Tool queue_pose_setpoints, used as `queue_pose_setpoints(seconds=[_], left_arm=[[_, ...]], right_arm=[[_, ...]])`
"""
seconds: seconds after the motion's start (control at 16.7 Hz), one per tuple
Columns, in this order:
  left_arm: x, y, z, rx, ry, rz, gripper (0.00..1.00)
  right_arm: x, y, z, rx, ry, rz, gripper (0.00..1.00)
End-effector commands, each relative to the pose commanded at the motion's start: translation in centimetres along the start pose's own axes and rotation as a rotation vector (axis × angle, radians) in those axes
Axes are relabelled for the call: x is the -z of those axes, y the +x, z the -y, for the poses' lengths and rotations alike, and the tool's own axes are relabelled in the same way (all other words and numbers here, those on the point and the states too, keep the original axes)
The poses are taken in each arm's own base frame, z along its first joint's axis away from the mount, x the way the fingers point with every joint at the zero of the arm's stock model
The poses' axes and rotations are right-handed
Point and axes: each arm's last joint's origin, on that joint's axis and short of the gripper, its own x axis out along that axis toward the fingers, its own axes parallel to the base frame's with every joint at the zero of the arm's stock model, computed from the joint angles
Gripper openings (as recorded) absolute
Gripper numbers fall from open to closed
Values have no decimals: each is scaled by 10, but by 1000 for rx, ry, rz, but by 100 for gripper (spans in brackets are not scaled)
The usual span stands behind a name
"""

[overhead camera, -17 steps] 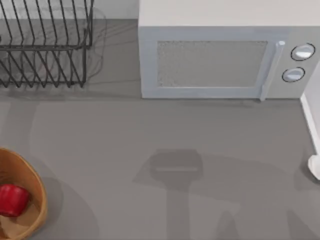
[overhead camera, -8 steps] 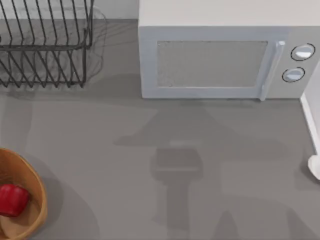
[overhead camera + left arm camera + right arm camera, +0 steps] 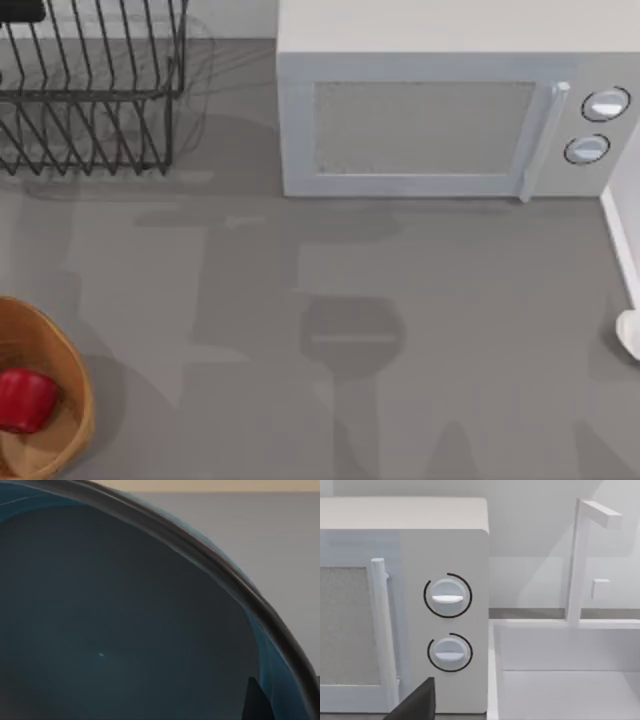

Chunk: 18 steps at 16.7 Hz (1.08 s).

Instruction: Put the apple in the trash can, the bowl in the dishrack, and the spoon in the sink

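The bowl [image 3: 125, 620], blue-teal inside with a thin brown rim, sits very close in the left wrist view, and one dark finger [image 3: 257, 702] of my left gripper reaches inside its rim. A dark part of my left arm [image 3: 20, 9] shows at the far left corner, over the dishrack [image 3: 90, 100]. The red apple [image 3: 25, 398] lies inside the tan trash can [image 3: 78, 385] at the near left. The pale spoon [image 3: 630, 335] peeks in at the right edge, beside the white sink [image 3: 620, 240]. In the right wrist view, a dark part of my right gripper [image 3: 415, 702] shows in front of the microwave.
A large white microwave [image 3: 440, 110] stands at the back centre and right, with its handle [image 3: 540, 140] and two knobs [image 3: 600, 125] toward the sink. A white faucet [image 3: 580, 555] rises behind the basin. Grey tabletop [image 3: 330, 330] spreads across the middle.
Shadows on the table have slid toward the left. A dark part of my left arm has appeared at the far left corner over the dishrack. Apple, trash can and spoon have not moved.
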Motion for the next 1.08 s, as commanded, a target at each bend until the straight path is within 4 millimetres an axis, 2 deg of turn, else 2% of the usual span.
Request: queue_pose_setpoints(seconds=[0.12, 0.36, 1.08], left_arm=[[8, 1, 1, 0, 0, -6, 0], [8, 1, 1, 0, 0, -6, 0], [8, 1, 1, 0, 0, -6, 90]], right_arm=[[0, 0, 0, 0, 0, 0, 100], [0, 0, 0, 0, 0, 0, 100], [0, 0, 0, 0, 0, 0, 100]])
